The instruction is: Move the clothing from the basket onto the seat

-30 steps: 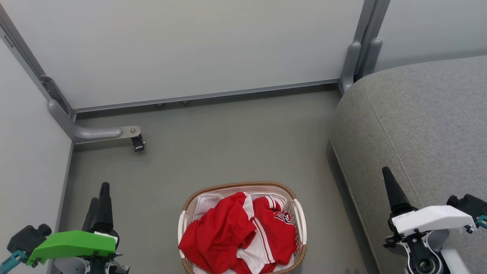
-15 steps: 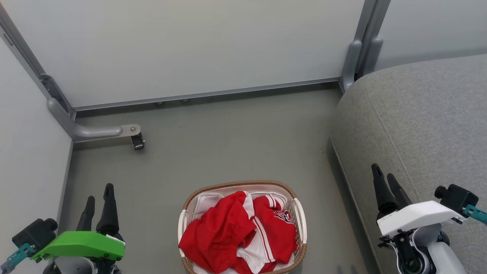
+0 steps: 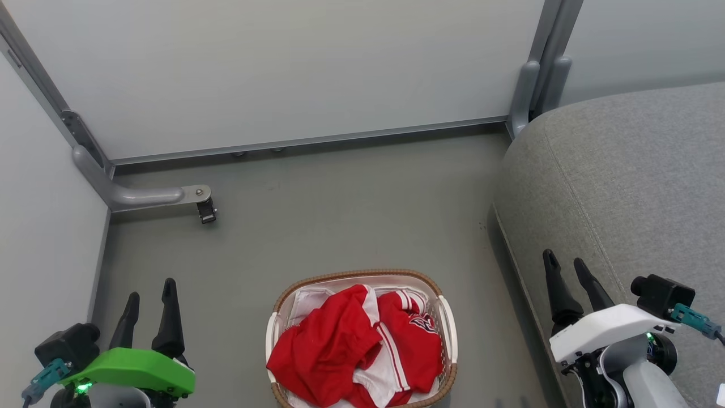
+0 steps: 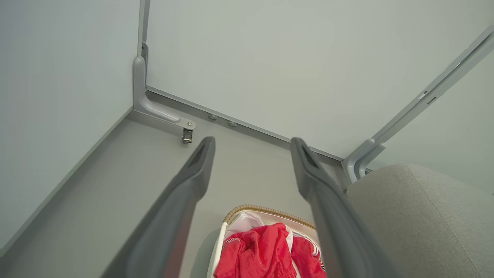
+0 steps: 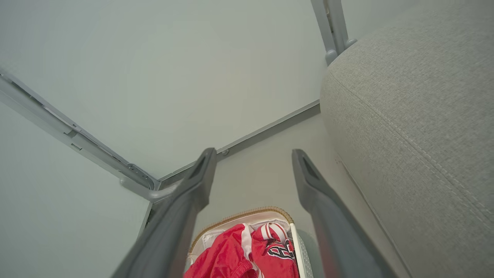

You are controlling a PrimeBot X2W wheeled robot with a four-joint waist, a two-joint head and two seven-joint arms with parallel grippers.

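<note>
Red and white clothing (image 3: 354,348) lies heaped in the oval white basket (image 3: 446,317) with a brown woven rim, on the floor at the bottom centre of the head view. The grey seat (image 3: 634,181) stands to its right. My left gripper (image 3: 150,294) hangs open to the left of the basket, apart from it. My right gripper (image 3: 566,265) is open in front of the seat's edge, right of the basket. The left wrist view shows the clothing (image 4: 262,253) and basket (image 4: 270,211) low between the fingers (image 4: 193,173). In the right wrist view the clothing (image 5: 247,255), basket (image 5: 247,213) and seat (image 5: 417,104) appear.
Pale partition walls (image 3: 283,68) close off the back and left. A grey metal bracket with a small caster (image 3: 205,211) juts onto the floor at the back left. A grey post (image 3: 532,85) stands in the corner beside the seat. Bare floor (image 3: 340,215) lies beyond the basket.
Both grippers have turned at the wrist, so their two fingers now show side by side, spread apart. Each has drawn slightly lower and toward the basket. The clothing has not moved.
</note>
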